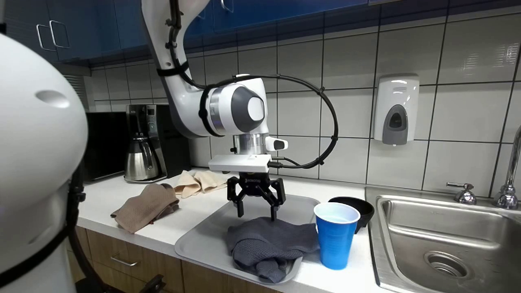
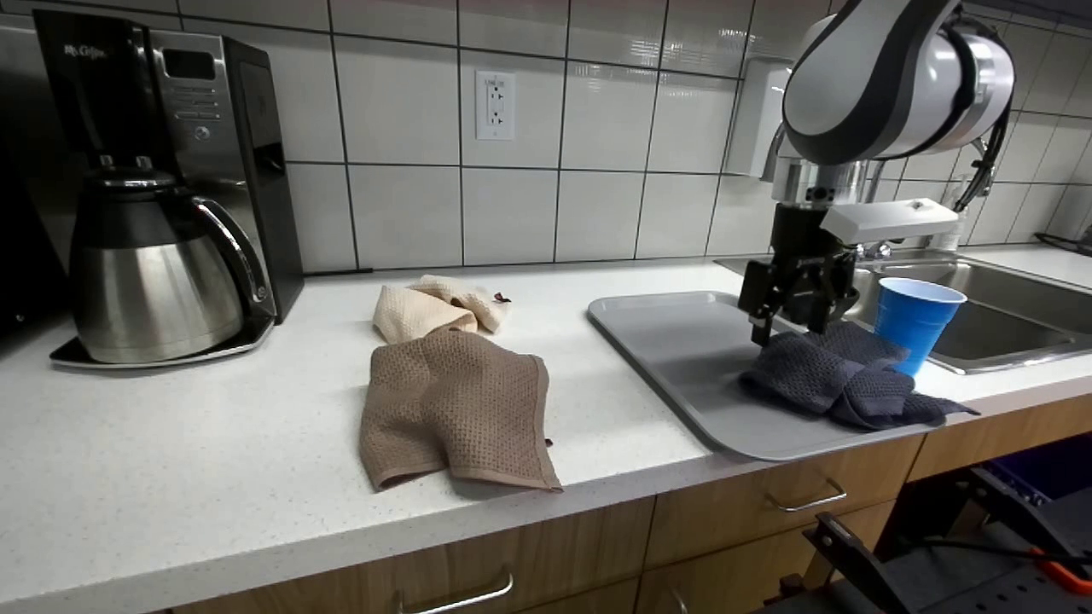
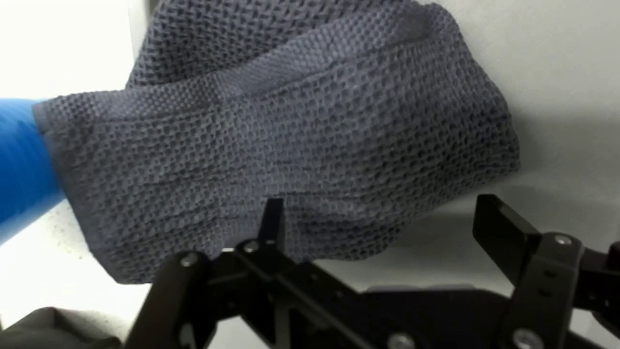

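Observation:
A dark grey waffle-weave towel [image 1: 272,240] lies crumpled on a grey tray [image 1: 207,240], part of it hanging over the tray's front rim. My gripper [image 1: 257,215] points down above the towel's wall-side edge, its jaws wide apart with nothing held. In the wrist view, one finger of the gripper [image 3: 380,206] stands over the towel [image 3: 310,145] and the other over bare tray [image 3: 571,72]. Whether a fingertip touches the cloth, I cannot tell. A blue cup [image 1: 337,240] stands upright beside the tray, against a corner of the towel in the wrist view.
Behind the cup sits a black bowl [image 1: 362,207], close to the steel sink [image 1: 447,276]. A brown towel [image 2: 456,409] and a beige towel [image 2: 426,311] lie on the counter across the tray. Farther along is a coffee maker [image 2: 213,111] with its steel carafe [image 2: 158,290].

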You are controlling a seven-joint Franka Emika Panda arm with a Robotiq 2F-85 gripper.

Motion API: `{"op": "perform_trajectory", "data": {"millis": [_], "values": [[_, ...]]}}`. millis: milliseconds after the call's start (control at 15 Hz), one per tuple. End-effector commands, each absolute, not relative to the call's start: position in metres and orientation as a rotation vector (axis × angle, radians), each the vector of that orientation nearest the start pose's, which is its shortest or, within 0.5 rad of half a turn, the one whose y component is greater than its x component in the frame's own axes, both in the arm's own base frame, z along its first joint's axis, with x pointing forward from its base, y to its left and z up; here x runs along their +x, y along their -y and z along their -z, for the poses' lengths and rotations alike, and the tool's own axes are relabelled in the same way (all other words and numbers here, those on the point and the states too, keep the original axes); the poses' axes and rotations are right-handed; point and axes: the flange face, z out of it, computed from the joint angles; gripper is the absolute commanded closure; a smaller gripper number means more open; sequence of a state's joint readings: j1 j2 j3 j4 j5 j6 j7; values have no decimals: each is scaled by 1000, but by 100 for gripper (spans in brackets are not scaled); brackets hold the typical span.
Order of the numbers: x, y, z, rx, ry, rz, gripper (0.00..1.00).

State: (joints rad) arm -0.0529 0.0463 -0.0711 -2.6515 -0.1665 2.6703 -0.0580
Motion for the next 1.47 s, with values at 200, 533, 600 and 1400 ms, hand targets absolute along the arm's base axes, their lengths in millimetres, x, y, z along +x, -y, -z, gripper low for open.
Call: {"op": "perform_trajectory", "data": {"millis": [200,533,600,1400], "values": [[418,66,-218,-3270,97,-136,0],[419,77,-206,-3279,58,-187,0],[420,79,-203,-3278,55,-196,0],[437,100,-185,-3281,1,-250,26]]}}
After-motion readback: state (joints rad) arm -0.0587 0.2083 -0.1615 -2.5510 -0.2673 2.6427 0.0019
